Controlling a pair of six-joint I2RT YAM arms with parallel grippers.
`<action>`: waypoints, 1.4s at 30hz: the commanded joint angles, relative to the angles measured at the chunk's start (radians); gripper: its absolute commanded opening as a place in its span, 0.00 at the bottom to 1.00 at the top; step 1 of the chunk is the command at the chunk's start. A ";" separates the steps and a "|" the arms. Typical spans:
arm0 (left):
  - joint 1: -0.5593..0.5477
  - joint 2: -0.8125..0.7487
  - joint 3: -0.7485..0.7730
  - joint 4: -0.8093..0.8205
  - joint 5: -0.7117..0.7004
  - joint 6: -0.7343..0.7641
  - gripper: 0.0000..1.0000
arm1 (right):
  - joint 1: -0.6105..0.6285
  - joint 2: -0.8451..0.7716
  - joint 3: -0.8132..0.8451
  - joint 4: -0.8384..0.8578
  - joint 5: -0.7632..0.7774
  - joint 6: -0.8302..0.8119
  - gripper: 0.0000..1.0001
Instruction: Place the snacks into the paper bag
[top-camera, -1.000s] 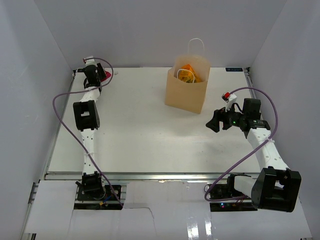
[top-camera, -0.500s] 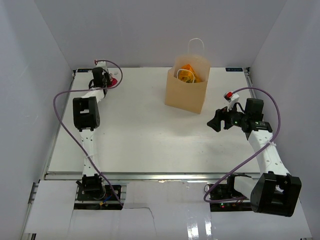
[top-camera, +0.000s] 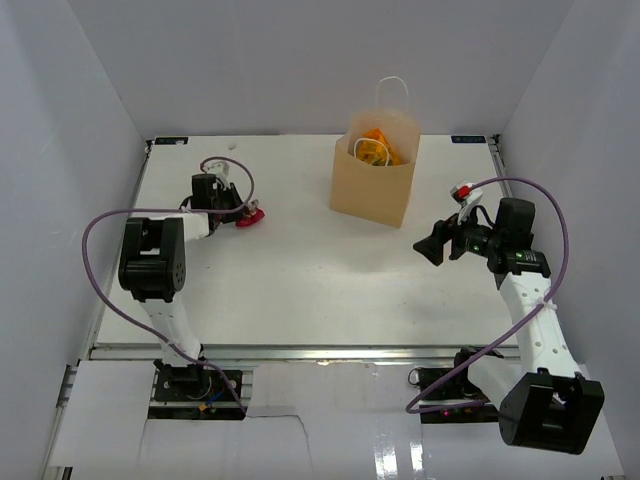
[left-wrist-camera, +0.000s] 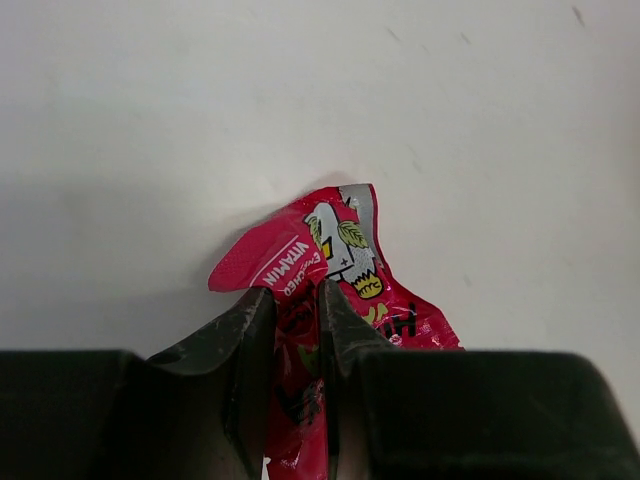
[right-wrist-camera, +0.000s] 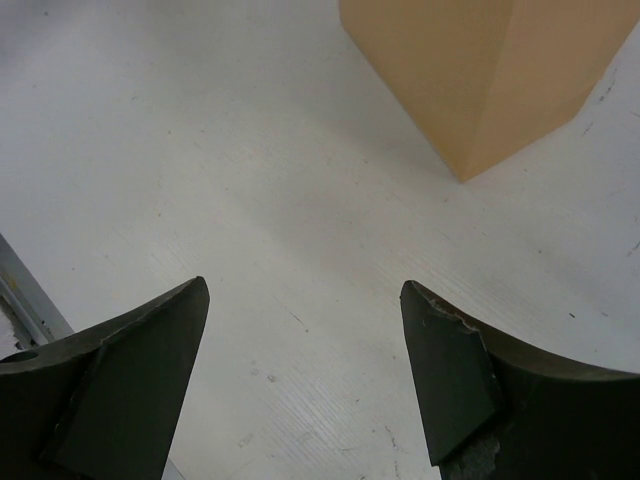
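Gripping: the left gripper (left-wrist-camera: 295, 300) is closed narrow on a crinkly magenta snack packet (left-wrist-camera: 345, 260); the wrist view shows both fingers pinching its lower half, with the printed top fanning out beyond the tips.
Change, left arm: a second ago this gripper stood wider at the far-left corner of the white table (top-camera: 300, 280). It has since closed and swung inward and nearer, bringing the packet with it.
Packet position: left of table centre and well apart from the bag. It is low over the surface; whether it is clear of the surface cannot be told.
Change, right arm: almost none. The right gripper (right-wrist-camera: 303, 290) hangs with its jaws wide and nothing between them, near the bag's right side.
Bag: the tan kraft paper bag (top-camera: 372, 190) stands upright at the far middle, with white twisted loop handles (top-camera: 392, 85) up and an orange pouch (top-camera: 378, 145) visible inside.
Meaning for task: the pick appears secure. No other loose snack is visible on the table, so this looks like the last carry. It must clear the bag's rim and handles.
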 joint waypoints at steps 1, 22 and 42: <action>-0.035 -0.172 -0.130 -0.065 0.107 -0.061 0.00 | -0.004 -0.025 0.000 0.030 -0.106 -0.017 0.83; -0.154 -0.696 -0.038 -0.041 0.384 -0.359 0.00 | 0.239 -0.004 0.139 -0.292 -0.313 -0.585 0.84; -0.458 0.227 1.144 -0.176 0.246 -0.265 0.02 | 0.053 -0.168 0.023 -0.245 -0.123 -0.370 0.85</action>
